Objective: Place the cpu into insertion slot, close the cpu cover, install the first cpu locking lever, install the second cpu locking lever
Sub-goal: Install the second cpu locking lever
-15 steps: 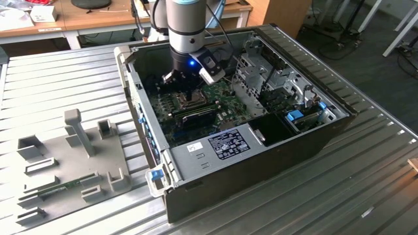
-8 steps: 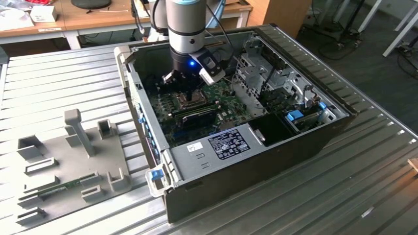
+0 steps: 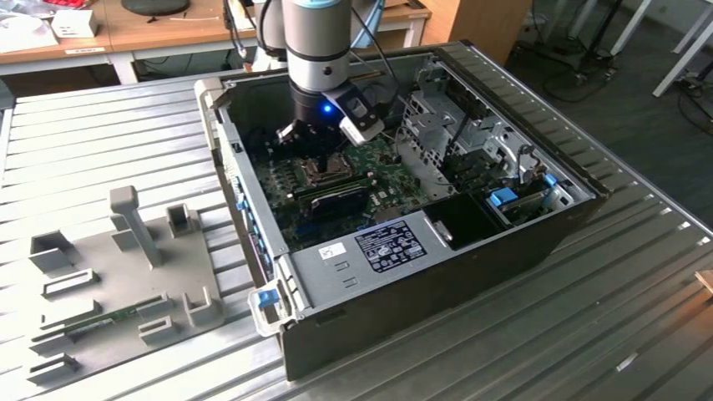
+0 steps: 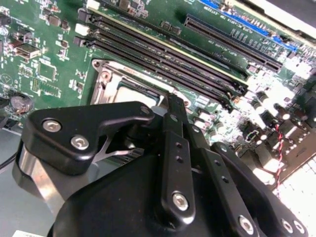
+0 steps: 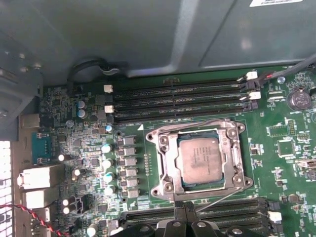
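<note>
You have the gripper (image 3: 316, 159) lowered into the open computer case (image 3: 468, 251), which lies on its side on the ribbed metal bench (image 3: 100, 142) at the centre of the exterior view; the arm (image 3: 320, 42) comes down from the upper middle of that frame; the jaws are shut.

In the first wrist view the cpu (image 5: 199, 160) sits flat in the insertion slot (image 5: 168, 170), right of the frame's centre, its pale face up; the cpu cover (image 5: 228, 148) lies down around it, framing the chip through its window; a thin wire locking lever (image 5: 217, 200) angles out from the socket's lower edge toward the black gripper parts at the bottom of the frame.

Long black memory slots (image 5: 177, 101) run just above the socket on the green motherboard (image 5: 281, 163).

At the lower left of the exterior view a grey fixture tray (image 3: 123, 276) rests on the bench, well apart from the case.
</note>
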Action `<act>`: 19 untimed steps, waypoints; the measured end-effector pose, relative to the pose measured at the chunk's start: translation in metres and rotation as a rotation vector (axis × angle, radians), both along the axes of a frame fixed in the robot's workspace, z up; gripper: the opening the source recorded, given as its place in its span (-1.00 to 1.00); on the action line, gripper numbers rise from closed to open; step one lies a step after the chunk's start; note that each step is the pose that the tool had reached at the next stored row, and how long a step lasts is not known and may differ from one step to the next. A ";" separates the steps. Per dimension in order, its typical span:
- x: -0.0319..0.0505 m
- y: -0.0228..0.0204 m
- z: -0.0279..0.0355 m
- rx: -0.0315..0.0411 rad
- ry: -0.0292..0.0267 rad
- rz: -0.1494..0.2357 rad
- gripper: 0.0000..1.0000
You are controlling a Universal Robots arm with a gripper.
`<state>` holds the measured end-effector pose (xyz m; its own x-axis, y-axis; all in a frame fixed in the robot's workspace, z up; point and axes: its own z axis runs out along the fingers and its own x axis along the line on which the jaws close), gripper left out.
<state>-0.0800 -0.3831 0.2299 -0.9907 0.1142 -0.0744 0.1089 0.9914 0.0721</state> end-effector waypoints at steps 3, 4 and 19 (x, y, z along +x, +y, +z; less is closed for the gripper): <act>-0.0040 0.0000 -0.0011 -0.0001 0.0001 0.000 -0.80; -0.0052 0.0000 -0.0015 -0.0001 0.0000 0.000 -0.80; -0.0067 0.0001 -0.0228 -0.0001 0.0000 0.000 -0.80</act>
